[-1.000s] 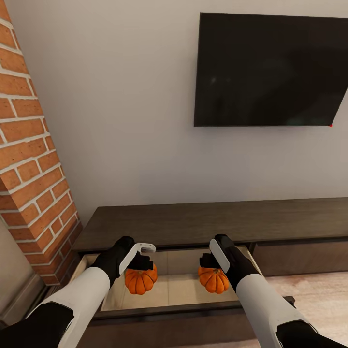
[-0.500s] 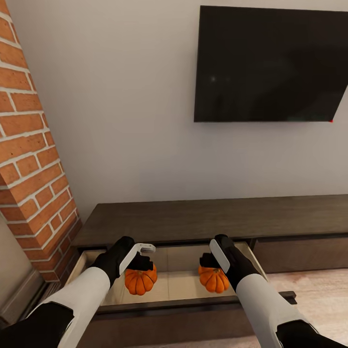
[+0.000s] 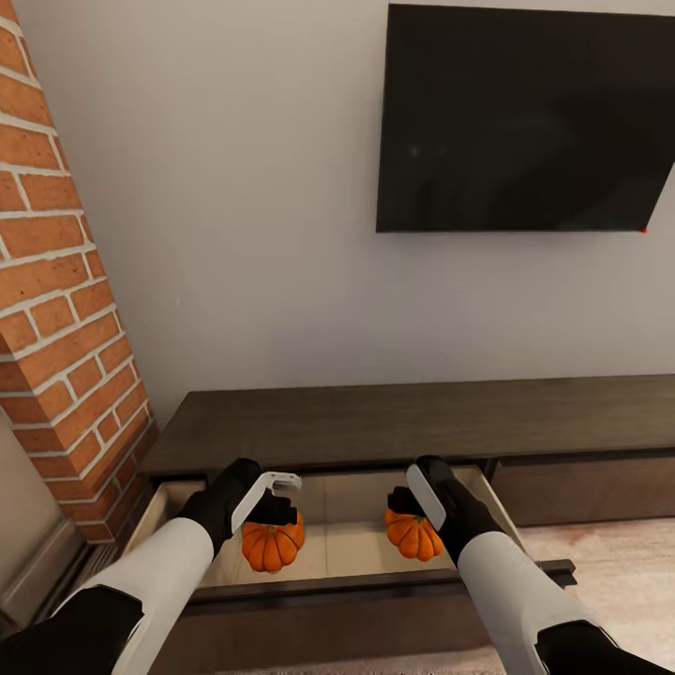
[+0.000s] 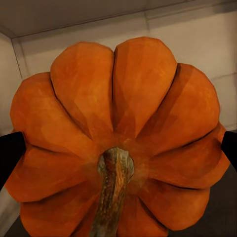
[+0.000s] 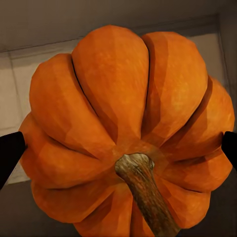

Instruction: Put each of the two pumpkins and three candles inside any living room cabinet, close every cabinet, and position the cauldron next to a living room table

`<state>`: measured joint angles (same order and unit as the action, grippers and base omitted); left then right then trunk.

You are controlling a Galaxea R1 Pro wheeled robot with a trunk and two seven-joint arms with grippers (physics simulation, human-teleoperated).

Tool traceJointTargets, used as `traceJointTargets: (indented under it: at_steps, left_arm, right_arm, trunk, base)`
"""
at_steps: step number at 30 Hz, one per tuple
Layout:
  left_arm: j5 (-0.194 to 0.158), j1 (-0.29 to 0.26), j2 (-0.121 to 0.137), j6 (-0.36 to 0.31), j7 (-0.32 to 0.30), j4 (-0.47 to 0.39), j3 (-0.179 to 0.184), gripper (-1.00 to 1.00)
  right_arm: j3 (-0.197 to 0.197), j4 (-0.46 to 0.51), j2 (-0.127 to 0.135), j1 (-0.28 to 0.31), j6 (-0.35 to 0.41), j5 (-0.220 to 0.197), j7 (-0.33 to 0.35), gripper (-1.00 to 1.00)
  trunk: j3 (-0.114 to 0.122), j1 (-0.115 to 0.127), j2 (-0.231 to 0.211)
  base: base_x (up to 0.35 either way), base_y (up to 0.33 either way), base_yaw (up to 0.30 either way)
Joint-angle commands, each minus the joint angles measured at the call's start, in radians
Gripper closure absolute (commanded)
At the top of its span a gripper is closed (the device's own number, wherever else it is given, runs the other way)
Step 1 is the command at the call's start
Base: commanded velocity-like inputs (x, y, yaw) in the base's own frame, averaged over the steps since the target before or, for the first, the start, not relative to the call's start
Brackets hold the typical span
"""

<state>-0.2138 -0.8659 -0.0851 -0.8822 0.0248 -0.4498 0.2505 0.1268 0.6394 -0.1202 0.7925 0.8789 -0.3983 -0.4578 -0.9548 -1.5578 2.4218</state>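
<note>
Barely anything has shifted among the objects: the camera has tipped a touch, sliding the television (image 3: 525, 117) and the cabinet (image 3: 412, 427) up the head view, while both arms sit just as they were over the open drawer (image 3: 328, 553). Look at the symmetry here! The left gripper (image 3: 272, 520) is clamped on the left pumpkin (image 3: 272, 546), fingers pressing its flanks from either side, and the wrist view shows dark fingertips (image 4: 11, 153) biting into the ribs with the stem (image 4: 114, 192) pointing back at the camera. Same story on the other side: the right gripper (image 3: 412, 511) pinches the right pumpkin (image 3: 414, 534), stem (image 5: 143, 192) toward the wrist, fingertips (image 5: 10, 150) tight against the orange skin. Each pumpkin hangs directly beneath its gripper, inside the drawer's walls, over the pale floor; whether either is touching down, I cannot tell. Gripping from above by the sides makes sense, since it lets the fruit drop straight into the box without the fingers fouling the front panel nearest the robot. My read: release is the next call, then a lift clear before that drawer gets pushed home. The brick column (image 3: 56, 309) stands well off beyond the left arm, no trouble.
</note>
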Motion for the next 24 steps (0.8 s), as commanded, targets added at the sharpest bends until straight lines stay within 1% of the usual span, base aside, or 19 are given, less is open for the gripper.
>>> traceJointTargets:
  at_steps: [1, 3, 5, 7, 10, 14, 19, 24]
  left_arm:
    - [-0.006, -0.001, 0.001, -0.003, 0.003, -0.001, 0.006, 1.0]
    - [-0.005, -0.001, 0.001, -0.003, 0.003, -0.001, 0.006, 1.0]
    - [-0.005, -0.001, 0.001, -0.004, 0.003, -0.001, 0.006, 1.0]
    - [-0.005, -0.001, 0.001, -0.003, 0.003, -0.001, 0.006, 1.0]
    - [-0.005, -0.001, 0.001, -0.003, 0.003, -0.002, 0.006, 1.0]
    - [-0.006, -0.001, 0.001, -0.003, 0.003, -0.002, 0.006, 1.0]
    - [-0.006, -0.001, 0.001, -0.003, 0.003, -0.002, 0.006, 1.0]
    - [-0.005, -0.001, 0.001, -0.003, 0.003, -0.003, 0.006, 1.0]
  right_arm:
    - [0.004, -0.001, 0.001, 0.001, -0.005, -0.011, -0.009, 1.0]
    - [0.006, -0.003, 0.001, 0.001, -0.011, -0.01, -0.009, 1.0]
    - [0.02, -0.005, 0.001, 0.001, -0.015, -0.01, -0.009, 1.0]
    - [0.045, -0.005, 0.001, 0.001, -0.018, -0.012, -0.009, 1.0]
    - [0.058, -0.006, 0.001, 0.001, -0.019, -0.016, -0.009, 1.0]
    - [0.064, -0.006, 0.001, 0.001, -0.02, -0.018, -0.009, 1.0]
    - [0.065, -0.005, 0.001, 0.001, -0.02, -0.018, -0.009, 1.0]
    - [0.065, -0.006, 0.001, 0.001, -0.02, -0.019, -0.009, 1.0]
  trunk:
    - [-0.004, -0.004, 0.008]
    - [-0.01, -0.011, 0.022]
    - [-0.017, -0.019, 0.036]
    - [-0.017, -0.019, 0.036]
    - [-0.017, -0.019, 0.036]
    - [-0.017, -0.019, 0.036]
    - [-0.017, -0.019, 0.036]
    - [-0.017, -0.019, 0.036]
  base:
    - [0.0, 0.0, 0.0]
    - [0.0, 0.0, 0.0]
    - [0.0, 0.0, 0.0]
    - [0.0, 0.0, 0.0]
    - [0.0, 0.0, 0.0]
    - [0.022, 0.0, 0.0]
    - [0.125, 0.0, 0.0]
    - [0.026, 0.0, 0.0]
